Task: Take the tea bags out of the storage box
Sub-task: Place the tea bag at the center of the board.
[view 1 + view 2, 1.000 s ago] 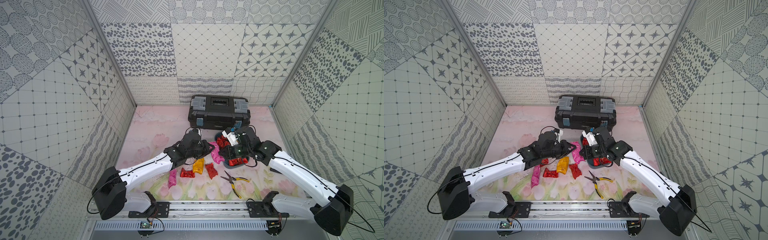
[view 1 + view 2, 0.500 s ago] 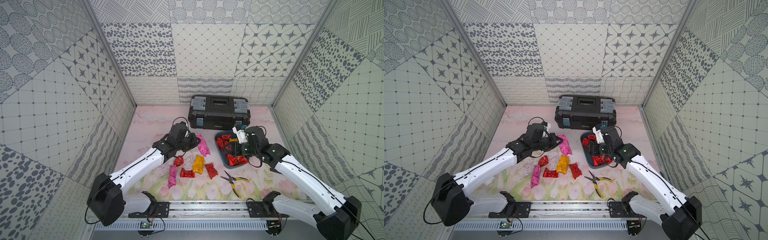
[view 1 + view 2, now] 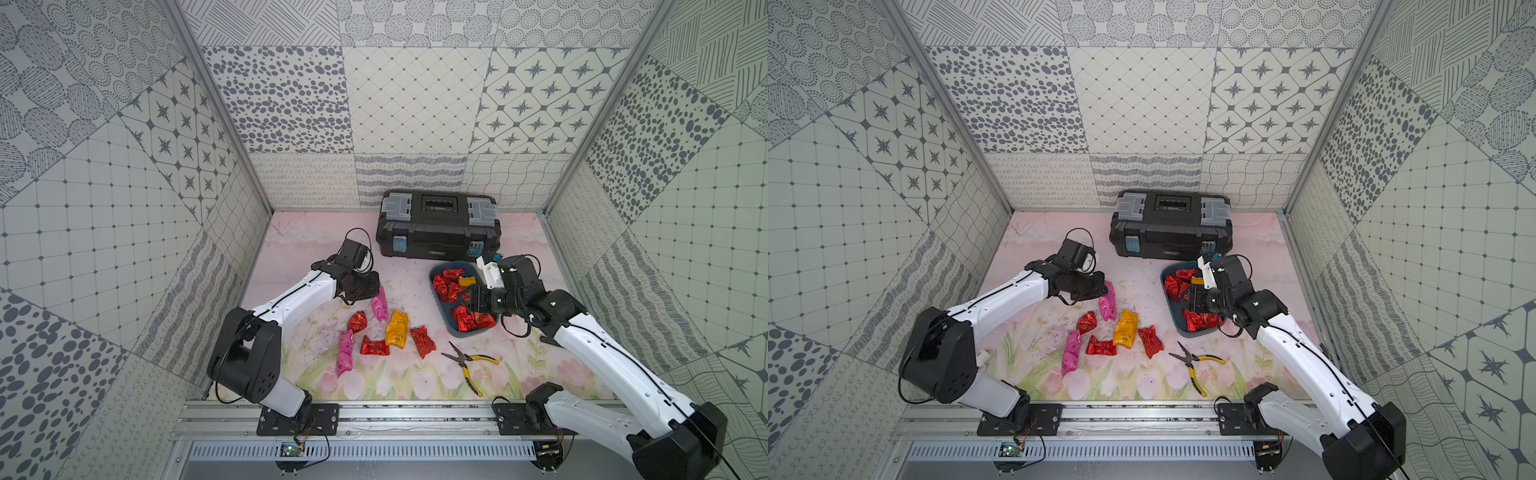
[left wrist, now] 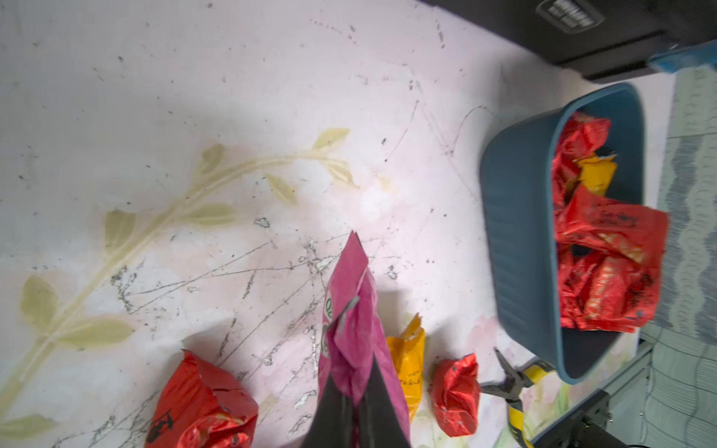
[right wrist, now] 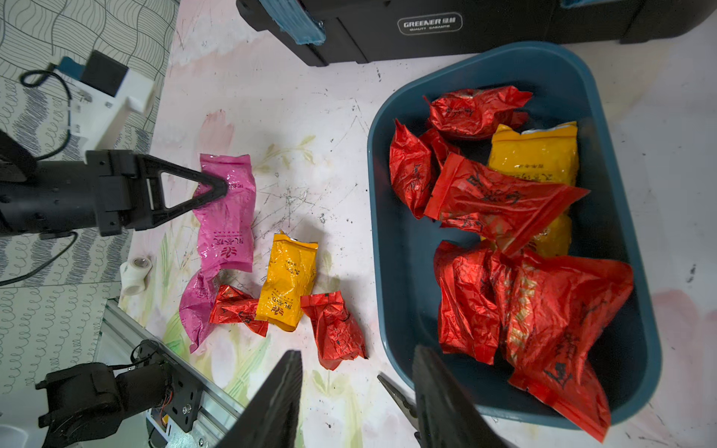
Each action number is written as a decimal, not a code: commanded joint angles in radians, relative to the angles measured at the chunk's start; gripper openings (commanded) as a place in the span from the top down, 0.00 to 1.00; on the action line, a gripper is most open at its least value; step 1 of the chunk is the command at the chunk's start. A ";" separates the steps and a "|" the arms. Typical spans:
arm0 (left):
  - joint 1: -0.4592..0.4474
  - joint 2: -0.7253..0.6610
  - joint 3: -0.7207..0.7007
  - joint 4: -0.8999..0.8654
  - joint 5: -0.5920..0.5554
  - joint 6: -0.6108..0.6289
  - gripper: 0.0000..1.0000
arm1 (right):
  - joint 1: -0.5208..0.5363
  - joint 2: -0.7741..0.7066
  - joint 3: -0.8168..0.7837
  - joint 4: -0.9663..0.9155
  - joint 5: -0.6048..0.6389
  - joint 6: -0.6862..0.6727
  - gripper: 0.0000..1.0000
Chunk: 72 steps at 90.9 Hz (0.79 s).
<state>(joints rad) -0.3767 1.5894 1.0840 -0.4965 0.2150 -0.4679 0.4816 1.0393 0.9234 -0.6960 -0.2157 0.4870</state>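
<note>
The storage box (image 5: pixel 382 252) is dark teal-blue. The tea bags (image 5: pixel 543 310) inside are shiny red, one yellow-orange. Centre-left, a pink tea bag (image 5: pixel 227 217). The tabletop (image 3: pixel 316 249) is pale pink with printed flowers. The toolbox (image 3: pixel 436 232) is black with grey latches, and the pliers (image 3: pixel 484 358) are yellow-handled.

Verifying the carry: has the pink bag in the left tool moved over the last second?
Yes. Against the toolbox, the pink bag has gone left, away from the box, with the left tool shut on it.

Black toolbox (image 3: pixel 436 226) at the rear (lid closed), yellow-handled pliers (image 3: pixel 465 361) lying on floral tabletop (image 3: pixel 316 232)
</note>
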 commanded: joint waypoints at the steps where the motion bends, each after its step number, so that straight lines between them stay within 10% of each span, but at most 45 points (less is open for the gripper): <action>1: 0.005 0.079 0.013 -0.050 -0.054 0.163 0.98 | -0.006 -0.010 0.000 0.004 0.013 -0.005 0.49; 44: -0.001 0.005 0.058 -0.038 -0.088 0.080 0.46 | -0.016 0.005 -0.020 -0.066 0.188 0.033 0.49; 72: -0.028 -0.339 -0.076 0.203 -0.018 -0.282 0.34 | -0.018 0.087 0.011 -0.144 0.327 0.101 0.48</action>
<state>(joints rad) -0.3920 1.4082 1.0958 -0.4637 0.1619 -0.4957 0.4690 1.1126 0.9146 -0.8062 0.0246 0.5545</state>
